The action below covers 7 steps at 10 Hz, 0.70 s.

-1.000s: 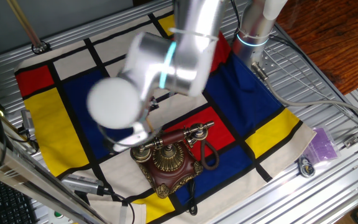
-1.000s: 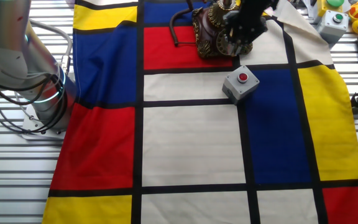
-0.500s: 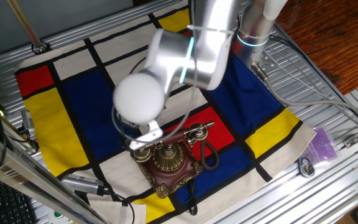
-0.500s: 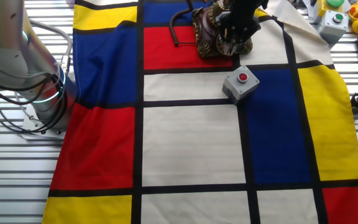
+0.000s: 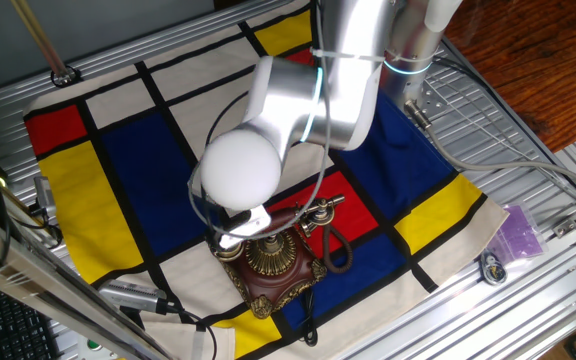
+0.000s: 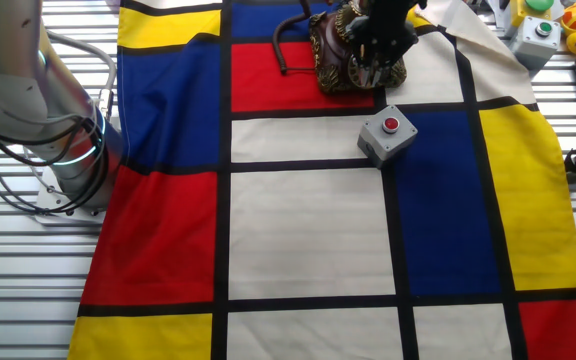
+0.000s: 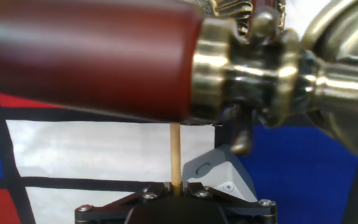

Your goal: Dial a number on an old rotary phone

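Observation:
The old rotary phone [image 5: 273,262] stands on the checkered cloth near its front edge, with a dark red-brown base and a brass dial. It also shows in the other fixed view [image 6: 340,62] at the top. My gripper [image 6: 378,40] is right over it. In the hand view the gripper [image 7: 175,185] is shut on a thin wooden stick [image 7: 175,155] that points up behind the red-brown handset [image 7: 92,59]. The handset's brass end [image 7: 260,68] fills the top right. The stick's tip and the dial are hidden in this view.
A small grey box with a red button [image 6: 386,133] sits just in front of the phone, also in the hand view [image 7: 219,171]. The arm's base [image 6: 68,150] stands at the left. Small boxes and toys [image 6: 543,20] lie top right. A purple bag [image 5: 520,232] lies beside the cloth.
The arm has moved only slightly over the phone. The gripper with the stick has shifted a little left and now hangs over the phone's dial side.

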### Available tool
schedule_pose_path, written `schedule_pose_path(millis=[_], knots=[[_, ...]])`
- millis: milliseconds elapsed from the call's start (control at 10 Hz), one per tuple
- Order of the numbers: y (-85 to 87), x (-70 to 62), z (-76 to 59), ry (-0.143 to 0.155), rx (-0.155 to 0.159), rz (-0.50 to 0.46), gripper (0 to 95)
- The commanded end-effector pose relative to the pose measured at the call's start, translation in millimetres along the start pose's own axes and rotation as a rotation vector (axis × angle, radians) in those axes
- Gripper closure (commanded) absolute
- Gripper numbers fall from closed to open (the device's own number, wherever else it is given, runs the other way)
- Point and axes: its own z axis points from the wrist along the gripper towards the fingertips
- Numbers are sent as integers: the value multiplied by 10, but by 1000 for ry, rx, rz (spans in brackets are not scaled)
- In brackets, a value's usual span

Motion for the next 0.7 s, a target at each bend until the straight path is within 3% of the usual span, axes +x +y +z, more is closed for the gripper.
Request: schedule_pose_path(millis=[100,700], knots=[[-1,0,7,6,2,3,950],[-21,-9,30,21,7,5,950]])
